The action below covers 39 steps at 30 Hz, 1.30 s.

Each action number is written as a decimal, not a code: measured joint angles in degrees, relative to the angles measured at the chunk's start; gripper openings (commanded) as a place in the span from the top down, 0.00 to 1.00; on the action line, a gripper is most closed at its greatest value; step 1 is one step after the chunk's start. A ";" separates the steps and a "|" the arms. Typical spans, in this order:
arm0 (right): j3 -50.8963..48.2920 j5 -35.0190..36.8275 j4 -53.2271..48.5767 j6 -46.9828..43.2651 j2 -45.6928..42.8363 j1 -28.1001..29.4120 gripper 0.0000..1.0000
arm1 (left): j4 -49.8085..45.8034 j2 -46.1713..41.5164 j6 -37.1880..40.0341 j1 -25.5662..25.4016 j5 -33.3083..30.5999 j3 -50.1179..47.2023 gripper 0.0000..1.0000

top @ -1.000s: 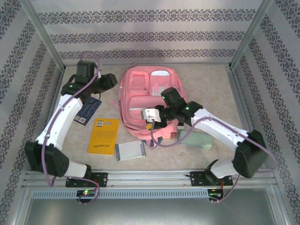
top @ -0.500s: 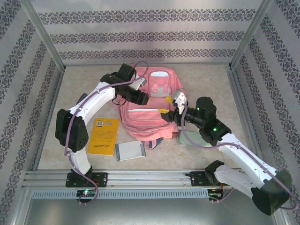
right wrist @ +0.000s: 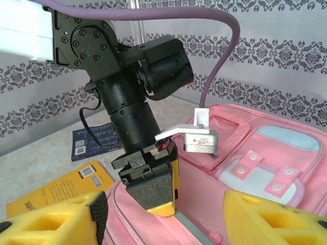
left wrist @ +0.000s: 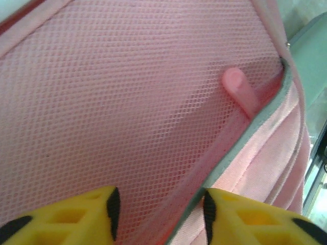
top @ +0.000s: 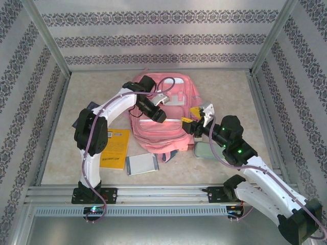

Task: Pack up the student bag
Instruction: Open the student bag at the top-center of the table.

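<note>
Parted but not wide, the jaws of the left gripper (left wrist: 159, 212) stand tips-down on the student bag (top: 161, 133). They straddle a grey-trimmed pocket edge (left wrist: 245, 138) with pink mesh (left wrist: 127, 102) beneath, and nothing is visibly pinched. Left of the bag lie a dark blue booklet (right wrist: 99, 139), a yellow book (top: 113, 148) and, nearer, a small grey notepad (top: 141, 164), all outside it. The bag lies flat, front up, mid-table (top: 230, 87) towards the far side. A pink pull tab (left wrist: 236, 84) sits on the seam just ahead of that gripper. At the bag's right edge the right gripper (top: 190, 115) hovers with its jaws wide and empty, and a pale green case (top: 201, 150) lies partly under that arm. The step looks like opening a compartment. I judge that the left jaws should slide along the seam to the tab, close on the tab alone rather than the mesh, and pull along the zip line. The right gripper should pin the fabric so the soft bag does not drag.
</note>
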 measured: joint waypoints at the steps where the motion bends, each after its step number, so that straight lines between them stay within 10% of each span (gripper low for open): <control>1: -0.02 0.26 -0.02 0.00 -0.02 0.07 0.38 | -0.02 0.00 0.37 -0.20 0.09 0.00 0.71; 6: -0.59 2.38 -0.02 -0.04 -0.07 0.04 0.38 | 0.04 -0.24 2.03 -1.42 0.74 -1.99 1.00; 13: -0.68 4.50 -0.24 0.66 1.46 0.04 0.42 | 0.22 -0.44 1.84 -1.42 1.05 -2.16 1.00; 22: 4.11 9.29 -7.78 8.83 3.93 -2.05 0.70 | 6.32 -7.93 -7.69 1.33 1.55 -0.74 1.00; 39: 13.16 8.63 -18.34 22.71 13.05 -5.03 0.74 | 12.13 -12.13 -26.93 6.23 -8.57 12.02 1.00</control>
